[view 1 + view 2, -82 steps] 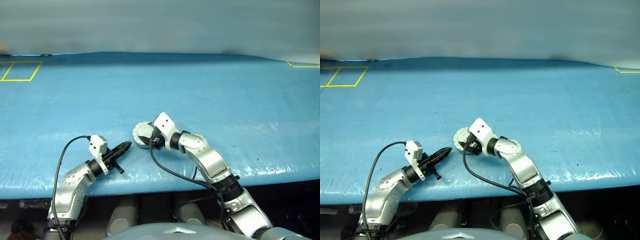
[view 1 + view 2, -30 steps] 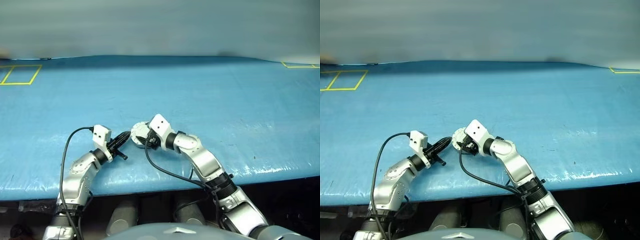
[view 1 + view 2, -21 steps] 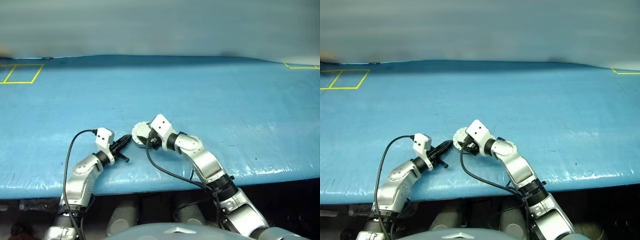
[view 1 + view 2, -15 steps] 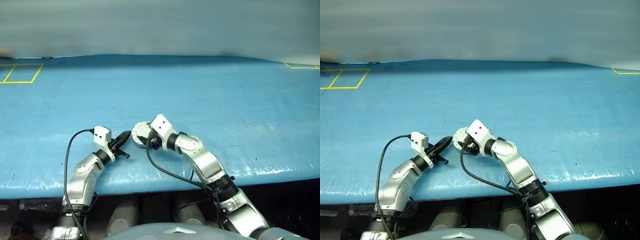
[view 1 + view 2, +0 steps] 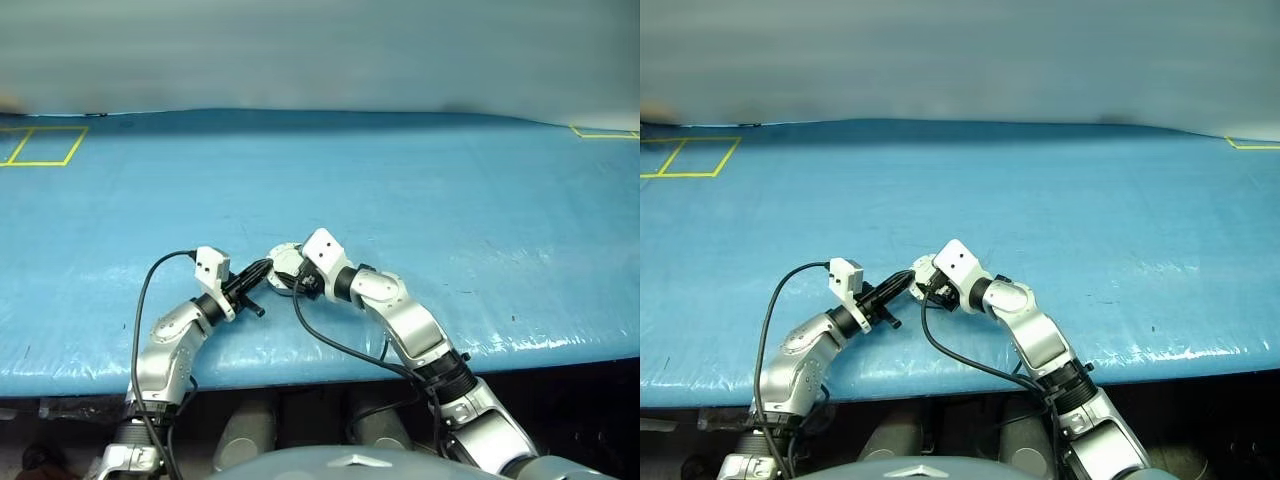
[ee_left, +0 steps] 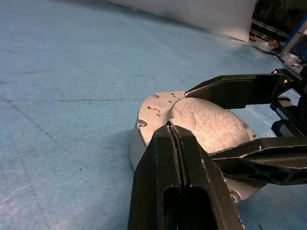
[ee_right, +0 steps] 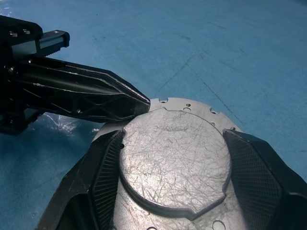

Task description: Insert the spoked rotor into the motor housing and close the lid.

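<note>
The motor housing (image 6: 143,140), a short silver cylinder, lies on the blue table near its front edge. The lid (image 7: 175,153), a scratched silver disc with a notched edge, lies flat on top of it. My right gripper (image 7: 172,139) is shut on the lid's raised round disc, one black finger (image 7: 103,163) on each side. My left gripper (image 6: 171,127) is shut, and its pointed tip touches the lid's edge on the side facing the left arm. From the head, the left gripper (image 5: 263,268) meets the housing (image 5: 283,258) from the left. The spoked rotor is hidden.
A blue sheet (image 5: 450,200) covers the whole table, and its front edge (image 5: 560,345) runs just below the arms. Yellow tape rectangles (image 5: 40,146) mark the far left corner, and more yellow tape (image 5: 603,131) marks the far right.
My left gripper, still shut, has moved right from a spot apart from the housing until its tip meets the lid's edge. The right gripper has kept its hold in place.
</note>
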You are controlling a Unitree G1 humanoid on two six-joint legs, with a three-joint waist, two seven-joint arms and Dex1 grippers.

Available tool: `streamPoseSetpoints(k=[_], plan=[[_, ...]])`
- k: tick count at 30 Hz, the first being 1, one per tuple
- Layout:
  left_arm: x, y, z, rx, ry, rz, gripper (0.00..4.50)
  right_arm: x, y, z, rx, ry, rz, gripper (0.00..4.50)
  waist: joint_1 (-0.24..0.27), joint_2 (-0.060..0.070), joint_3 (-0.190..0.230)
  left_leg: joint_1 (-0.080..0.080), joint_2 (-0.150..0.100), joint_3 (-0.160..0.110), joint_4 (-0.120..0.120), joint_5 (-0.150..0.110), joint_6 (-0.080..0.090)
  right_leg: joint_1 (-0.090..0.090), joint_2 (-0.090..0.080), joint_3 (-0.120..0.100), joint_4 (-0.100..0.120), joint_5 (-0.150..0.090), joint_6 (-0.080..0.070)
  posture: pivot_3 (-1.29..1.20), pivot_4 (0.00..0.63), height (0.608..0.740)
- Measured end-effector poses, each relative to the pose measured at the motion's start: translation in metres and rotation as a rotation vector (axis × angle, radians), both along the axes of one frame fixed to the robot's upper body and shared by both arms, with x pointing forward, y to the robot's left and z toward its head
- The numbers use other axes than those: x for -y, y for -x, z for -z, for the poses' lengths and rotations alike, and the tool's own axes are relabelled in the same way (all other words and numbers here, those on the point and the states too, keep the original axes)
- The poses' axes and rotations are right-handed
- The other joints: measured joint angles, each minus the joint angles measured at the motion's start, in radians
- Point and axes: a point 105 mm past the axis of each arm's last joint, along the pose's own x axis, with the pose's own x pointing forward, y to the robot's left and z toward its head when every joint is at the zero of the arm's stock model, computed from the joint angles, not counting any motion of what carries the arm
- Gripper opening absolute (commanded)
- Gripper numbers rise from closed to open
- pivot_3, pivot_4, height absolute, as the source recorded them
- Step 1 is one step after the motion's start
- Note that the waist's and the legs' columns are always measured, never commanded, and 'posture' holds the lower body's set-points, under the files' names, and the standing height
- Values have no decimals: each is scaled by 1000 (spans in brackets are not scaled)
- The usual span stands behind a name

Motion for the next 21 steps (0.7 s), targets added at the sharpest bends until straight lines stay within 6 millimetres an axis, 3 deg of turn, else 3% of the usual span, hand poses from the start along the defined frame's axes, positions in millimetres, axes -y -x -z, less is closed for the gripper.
streamPoseSetpoints(k=[5, 9, 10, 17, 21], plan=[[1, 0, 1, 6, -63, 25, 0, 1, 0, 0, -3, -2, 7, 3017, 1, 1, 0, 0, 0, 0, 0, 0, 0, 0, -2, 0, 0, 0, 0, 0, 150, 740], [4, 2, 0, 11, -59, 47, 0, 7, -2, -1, -13, -5, 31, 4355, 4, 1, 0, -1, -1, -1, 0, 0, 0, 0, -7, -3, -1, 0, 0, 0, 150, 740], [4, 2, 0, 11, -59, 49, 0, 9, -2, -1, -14, -1, 37, 4464, 4, 1, 0, -2, -2, -1, 0, 0, 0, 0, -8, -3, -1, 0, 0, 0, 150, 740], [9, 4, -1, 16, -56, 74, 0, 20, 5, -11, -32, -55, 71, 4464, 13, 1, 0, -7, -4, -2, -1, 0, 0, -4, -6, -6, -2, -1, 1, 0, 150, 740], [9, 5, 0, 15, -55, 74, 0, 41, -3, -36, -71, -228, 170, 4464, 17, 1, 0, -9, -4, -2, -1, 2, 4, -7, -5, -6, -2, -1, 1, 0, 150, 740]])
